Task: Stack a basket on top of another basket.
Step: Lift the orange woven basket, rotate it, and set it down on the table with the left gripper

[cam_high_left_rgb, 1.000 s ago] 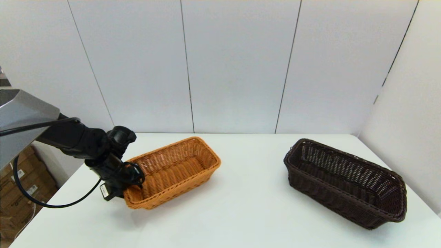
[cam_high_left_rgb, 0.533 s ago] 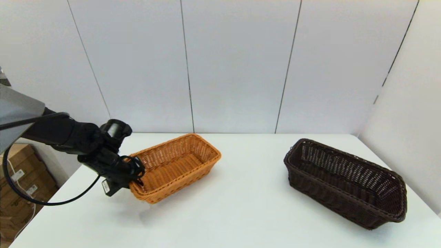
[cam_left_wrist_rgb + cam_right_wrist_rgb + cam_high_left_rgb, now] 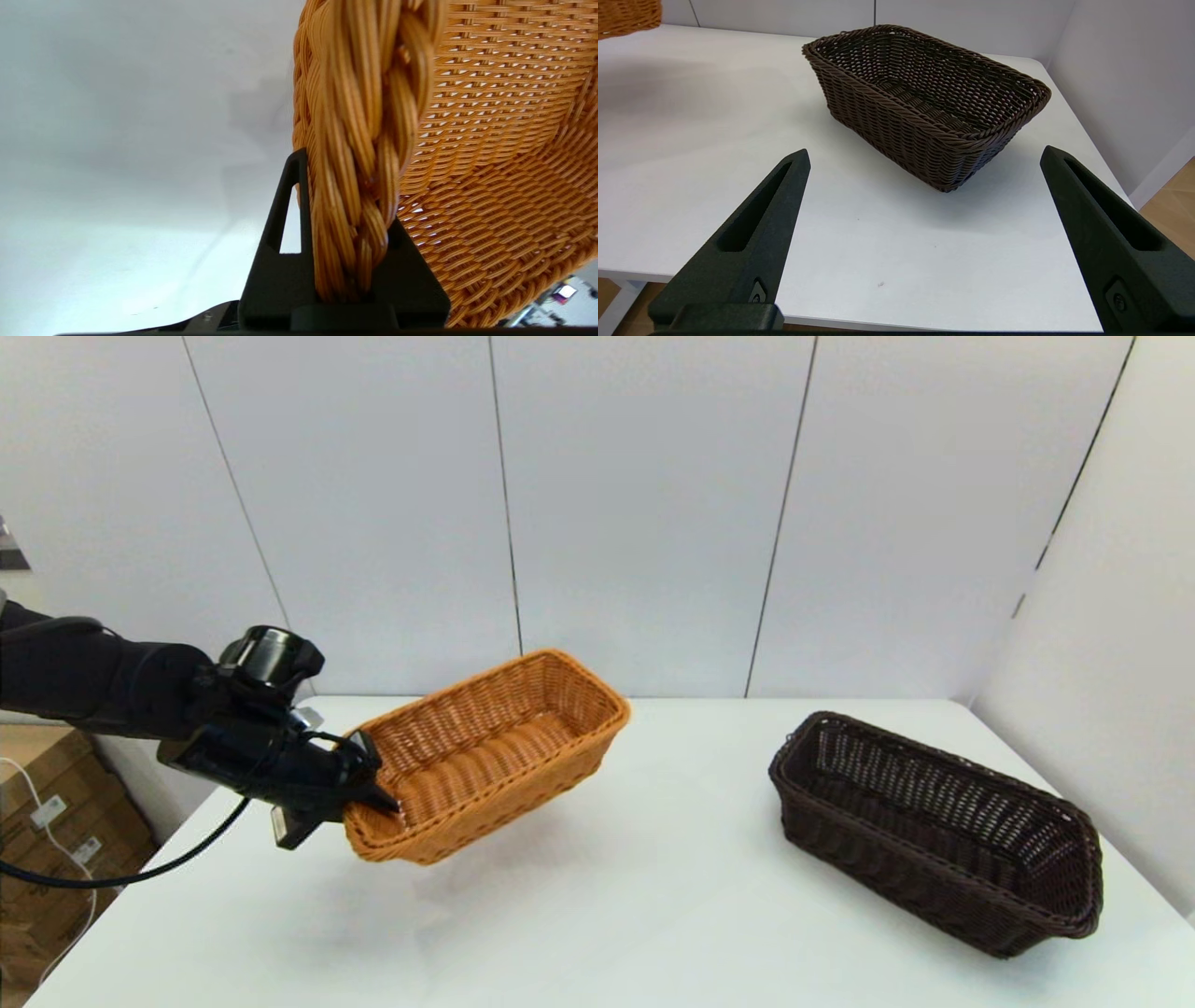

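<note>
So my left claw (image 3: 373, 800) was clamped tight on the braided rim at one short end of the orange basket (image 3: 485, 756). That basket hung in the air over the left part of the white desk (image 3: 653, 905), tipped so its far end pointed up. Its shadow lay on the desk under it, so I judged that no part of it touched down.

Over on the right part of the desk sat the dark brown basket (image 3: 934, 831), flat and untouched, well apart from the orange one.

My right claw (image 3: 924, 242) waited off the near edge of the desk with its fingers spread wide, holding nothing, looking at the dark basket.

I judged the job about half done. The pick-up was finished. A short move and the setting down on the desk were left to do.
</note>
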`<move>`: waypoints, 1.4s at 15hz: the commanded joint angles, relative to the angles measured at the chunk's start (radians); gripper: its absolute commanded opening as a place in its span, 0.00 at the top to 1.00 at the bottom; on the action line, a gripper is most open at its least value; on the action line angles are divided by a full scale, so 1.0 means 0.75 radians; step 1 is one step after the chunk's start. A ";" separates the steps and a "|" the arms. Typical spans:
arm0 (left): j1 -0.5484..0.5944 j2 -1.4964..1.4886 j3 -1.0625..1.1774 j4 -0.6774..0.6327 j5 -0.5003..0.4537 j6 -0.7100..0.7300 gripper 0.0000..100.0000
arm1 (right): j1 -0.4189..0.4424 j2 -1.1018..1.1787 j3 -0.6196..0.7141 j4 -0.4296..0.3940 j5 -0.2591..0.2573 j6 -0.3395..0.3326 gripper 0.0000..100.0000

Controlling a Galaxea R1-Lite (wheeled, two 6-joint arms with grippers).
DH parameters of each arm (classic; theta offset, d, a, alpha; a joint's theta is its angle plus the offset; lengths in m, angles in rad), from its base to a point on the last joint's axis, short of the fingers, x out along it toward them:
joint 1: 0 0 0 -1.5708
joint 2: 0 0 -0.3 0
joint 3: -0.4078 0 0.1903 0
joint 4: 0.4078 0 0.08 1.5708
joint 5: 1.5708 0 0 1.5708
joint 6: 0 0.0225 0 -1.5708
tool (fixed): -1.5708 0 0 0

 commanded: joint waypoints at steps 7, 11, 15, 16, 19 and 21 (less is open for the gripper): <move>-0.353 -0.029 0.009 0.033 0.135 0.207 1.00 | -0.001 0.000 0.000 -0.001 0.000 0.001 0.00; -0.435 -0.007 0.007 0.027 0.137 0.301 1.00 | -0.001 0.000 0.000 -0.001 0.000 -0.001 0.00; -0.451 0.071 -0.044 0.017 0.135 0.314 1.00 | -0.001 0.000 0.000 0.001 0.000 -0.001 0.00; -0.451 0.085 -0.067 0.017 0.135 0.314 1.00 | -0.001 0.000 0.000 -0.001 0.000 -0.001 0.00; -0.494 0.133 -0.099 0.017 0.135 0.316 1.00 | -0.001 0.000 0.000 0.001 0.000 -0.003 0.00; -0.514 0.171 -0.124 0.017 0.139 0.314 1.00 | -0.001 0.000 0.000 0.001 0.000 -0.003 0.00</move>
